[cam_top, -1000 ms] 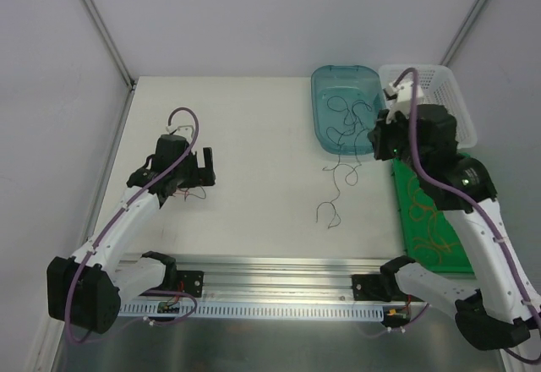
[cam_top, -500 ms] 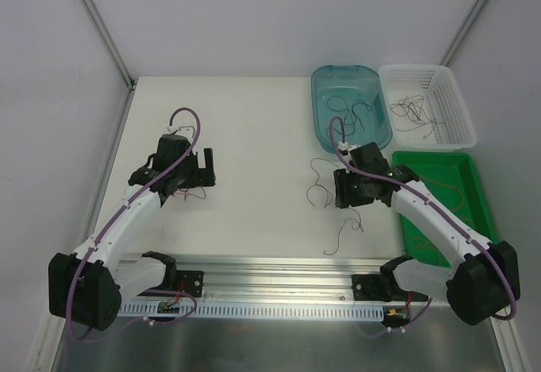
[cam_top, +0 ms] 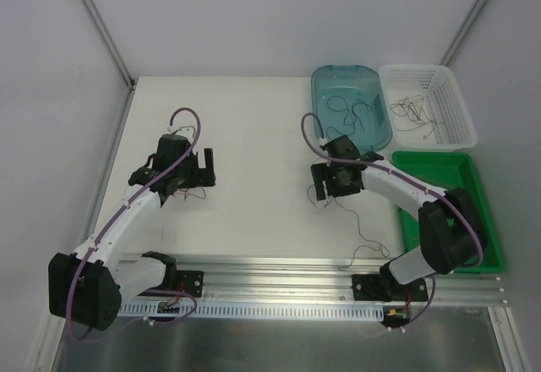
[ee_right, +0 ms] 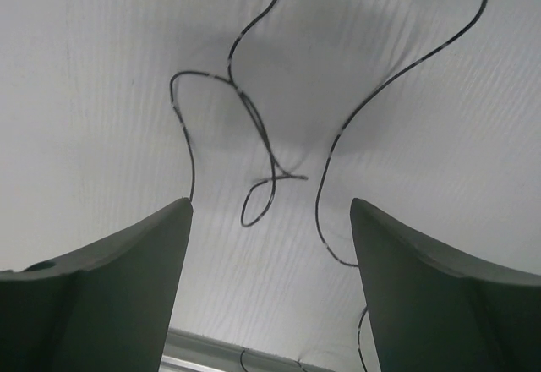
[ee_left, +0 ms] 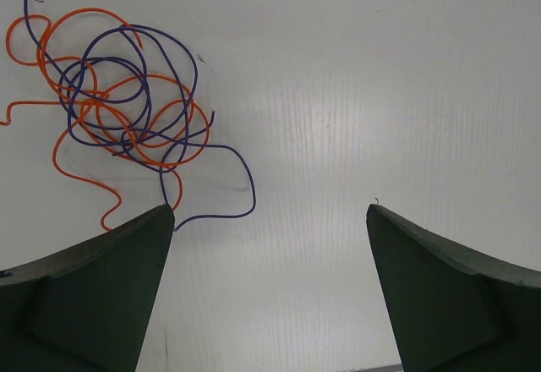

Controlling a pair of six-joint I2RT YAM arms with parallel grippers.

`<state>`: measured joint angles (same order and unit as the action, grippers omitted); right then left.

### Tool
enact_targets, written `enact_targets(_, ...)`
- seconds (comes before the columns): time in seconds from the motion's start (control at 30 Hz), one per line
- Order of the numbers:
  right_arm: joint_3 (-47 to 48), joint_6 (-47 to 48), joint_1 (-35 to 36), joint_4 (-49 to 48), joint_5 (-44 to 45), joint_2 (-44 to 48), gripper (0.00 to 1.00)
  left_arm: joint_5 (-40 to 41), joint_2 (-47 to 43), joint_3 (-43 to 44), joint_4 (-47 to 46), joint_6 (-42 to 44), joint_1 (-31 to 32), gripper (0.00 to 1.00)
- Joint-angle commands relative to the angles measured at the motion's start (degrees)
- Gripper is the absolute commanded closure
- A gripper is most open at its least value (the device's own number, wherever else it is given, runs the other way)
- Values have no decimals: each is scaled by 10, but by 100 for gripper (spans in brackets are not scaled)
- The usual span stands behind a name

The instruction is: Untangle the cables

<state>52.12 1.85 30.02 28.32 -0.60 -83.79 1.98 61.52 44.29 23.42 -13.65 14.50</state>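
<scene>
A tangle of orange and purple cables (ee_left: pixel 127 106) lies on the white table just ahead of my left gripper (ee_left: pixel 270 210), which is open with nothing between its fingers. In the top view that left gripper (cam_top: pixel 199 169) sits at the table's left middle and hides most of the tangle. Thin black cables (ee_right: pixel 337 138) curl loosely on the table in front of my right gripper (ee_right: pixel 270 205). It hovers open above them and holds nothing. From above, the right gripper (cam_top: pixel 325 184) is at the table's middle, and one black strand (cam_top: pixel 373 238) trails toward the near edge.
A blue tub (cam_top: pixel 321 114) and a white basket (cam_top: pixel 463 123) stand at the back right, each with thin cables inside. A green tray (cam_top: pixel 473 188) sits at the right edge. An aluminium rail (cam_top: pixel 270 264) runs along the near edge.
My right arm swung down from over the back-right containers to the middle of the table, and its gripper opened. The black strands on the table shifted. The left arm has not moved.
</scene>
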Motion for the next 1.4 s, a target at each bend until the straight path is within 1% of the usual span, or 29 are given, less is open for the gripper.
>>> enact_targets(0.0,38,-34,2,-20,72,-40,20,-7,0,2,8,13,-6,1)
enact_targets(0.07,42,-54,3,-13,84,-55,20,-8,0,1,8,13,-7,1)
enact_targets(0.17,40,-63,2,-20,72,-76,23,-10,1,2,8,13,-6,1)
enact_targets(0.27,38,-65,2,-20,68,-94,28,-14,1,2,8,14,-7,1)
enact_targets(0.3,36,-66,2,-22,63,-100,35,-14,2,3,8,13,-7,1)
enact_targets(0.37,34,-68,3,-26,56,-103,44,-14,1,2,8,13,-7,1)
enact_targets(0.4,33,-70,3,-26,53,-102,60,-14,2,2,8,13,-6,1)
enact_targets(0.47,26,-74,3,-26,52,-94,78,-13,0,2,8,15,-7,1)
enact_targets(0.5,24,-75,2,-24,48,-89,93,-13,0,2,8,14,-6,1)
enact_targets(0.53,25,-76,3,-20,45,-75,99,-13,0,2,8,14,-7,1)
enact_targets(0.6,29,-68,7,-6,42,-56,99,-14,2,2,8,14,-6,1)
enact_targets(0.73,74,-40,15,74,61,13,99,-15,3,2,8,13,-7,1)
enact_targets(0.8,121,-23,14,123,81,57,99,-16,4,3,8,13,-7,1)
enact_targets(0.87,165,7,14,158,102,82,99,-15,4,3,8,13,-7,1)
enact_targets(0.9,213,17,12,192,125,99,99,-16,4,3,8,13,-7,1)
enact_targets(0.97,270,48,6,222,145,110,99,-16,4,4,7,13,-6,1)
enact_targets(1.0,326,59,2,244,164,118,99,-17,4,4,8,14,-6,1)
enact_targets(1.03,351,77,-7,250,170,121,99,-16,4,4,8,13,-6,1)
enact_targets(1.07,373,89,-13,253,176,124,99,-17,4,4,8,13,-6,1)
enact_targets(1.1,421,97,-17,255,190,127,99,-16,4,4,8,14,-6,1)
enact_targets(1.17,458,124,-29,243,219,132,99,-16,4,3,8,14,-6,1)
enact_targets(1.23,494,151,-44,204,245,136,99,-17,4,3,8,15,-6,1)
enact_targets(1.27,501,160,-49,185,265,136,99,-17,4,3,8,14,-7,1)
enact_targets(1.3,507,169,-62,144,275,137,99,-17,5,4,8,14,-7,1)
enact_targets(1.37,518,190,-80,98,287,134,99,-17,6,3,8,14,-7,1)
